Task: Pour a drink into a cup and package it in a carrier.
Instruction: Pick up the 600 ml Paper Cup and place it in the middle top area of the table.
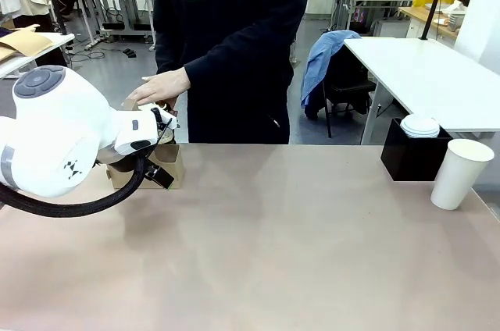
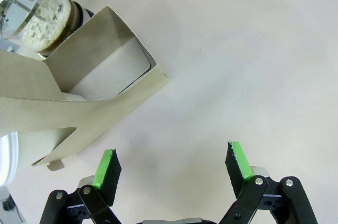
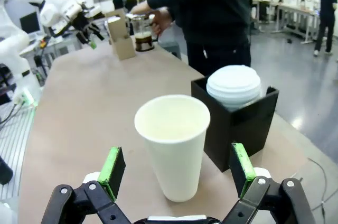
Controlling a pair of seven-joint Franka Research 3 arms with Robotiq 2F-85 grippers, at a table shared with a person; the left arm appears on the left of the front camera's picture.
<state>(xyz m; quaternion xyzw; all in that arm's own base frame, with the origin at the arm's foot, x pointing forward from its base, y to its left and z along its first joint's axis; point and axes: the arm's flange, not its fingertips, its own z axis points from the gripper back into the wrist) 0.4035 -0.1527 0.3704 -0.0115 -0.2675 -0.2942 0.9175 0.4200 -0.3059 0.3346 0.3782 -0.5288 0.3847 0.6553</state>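
One carrier (image 1: 176,165), far-left worktop edge, half hidden by left arm (image 1: 55,132). One jug (image 3: 141,26), drink (image 3: 142,42) dim. One cup (image 3: 173,145). Wide, empty: left fingers (image 2: 105,168), right fingers (image 3: 112,168).

Left gripper (image 2: 171,152) spread wide, right gripper (image 3: 177,151) likewise

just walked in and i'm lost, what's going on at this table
The person's hand is at the glass press jug of dark drink, next to the cardboard carrier on the robot's left side of the table. The left gripper hangs open beside the carrier. The right gripper is open, facing the white cup, which looks empty and stands by the black box of lids.
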